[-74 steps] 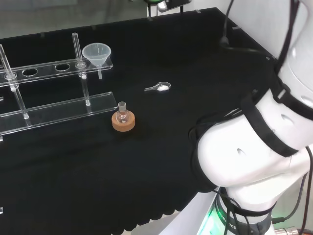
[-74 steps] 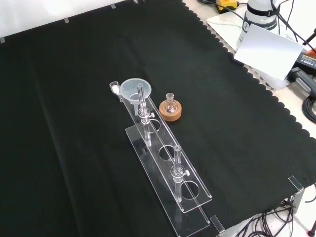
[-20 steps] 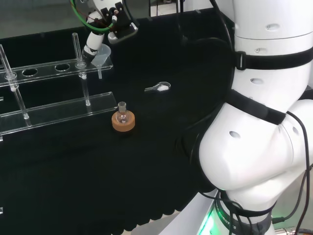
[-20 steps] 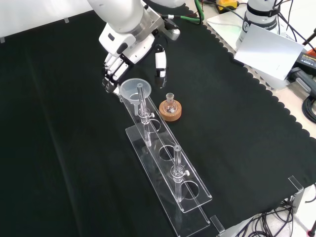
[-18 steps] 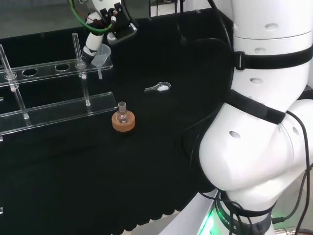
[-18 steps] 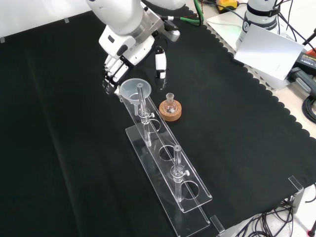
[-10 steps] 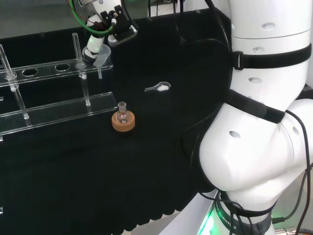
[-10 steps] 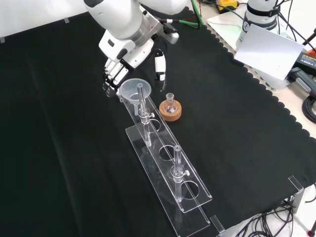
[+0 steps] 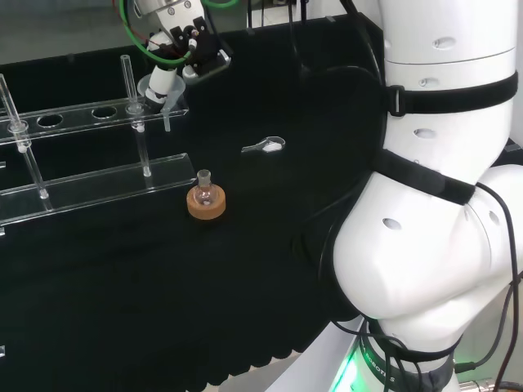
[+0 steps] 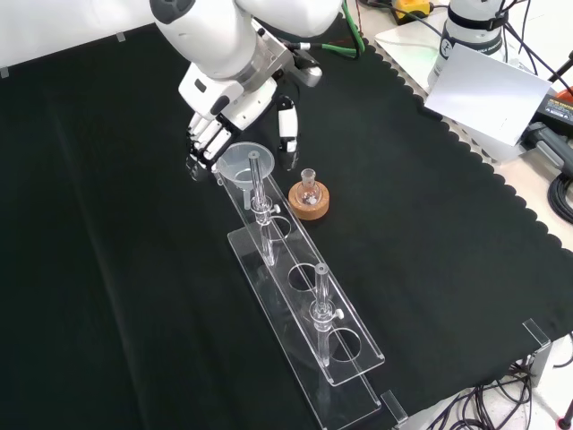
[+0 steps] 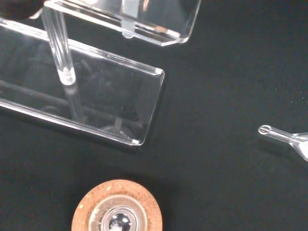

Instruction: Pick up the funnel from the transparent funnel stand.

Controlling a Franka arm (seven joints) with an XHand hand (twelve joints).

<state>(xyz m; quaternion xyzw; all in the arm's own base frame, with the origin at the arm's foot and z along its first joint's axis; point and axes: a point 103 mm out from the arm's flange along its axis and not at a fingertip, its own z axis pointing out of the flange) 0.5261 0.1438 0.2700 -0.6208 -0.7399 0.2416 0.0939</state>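
Note:
A clear funnel point(image 10: 238, 164) sits in the end hole of the transparent stand point(image 10: 304, 305), its stem hanging below the upper shelf. In the front view the hand point(image 10: 226, 106) is just beyond the funnel, with its fingers point(image 10: 203, 146) at the left of the rim and the thumb point(image 10: 286, 130) at the right. They stand apart and are not closed on the funnel. In the head view the hand point(image 9: 167, 77) covers part of the funnel point(image 9: 170, 100). The wrist view looks down past the stand's shelf point(image 11: 144, 19) and base plate point(image 11: 96, 101).
A small round flask on a cork ring point(image 10: 309, 198) point(image 9: 206, 199) point(image 11: 115, 211) stands close beside the stand. A small clear glass piece point(image 9: 263, 146) point(image 11: 288, 139) lies on the cloth. The stand has two upright rods point(image 10: 320, 305). The arm's white links point(image 9: 433, 204) stand at the right of the head view.
The hand came in from outside the views to the funnel. Over the last second it has crept closer, fingers and thumb now on either side of the rim.

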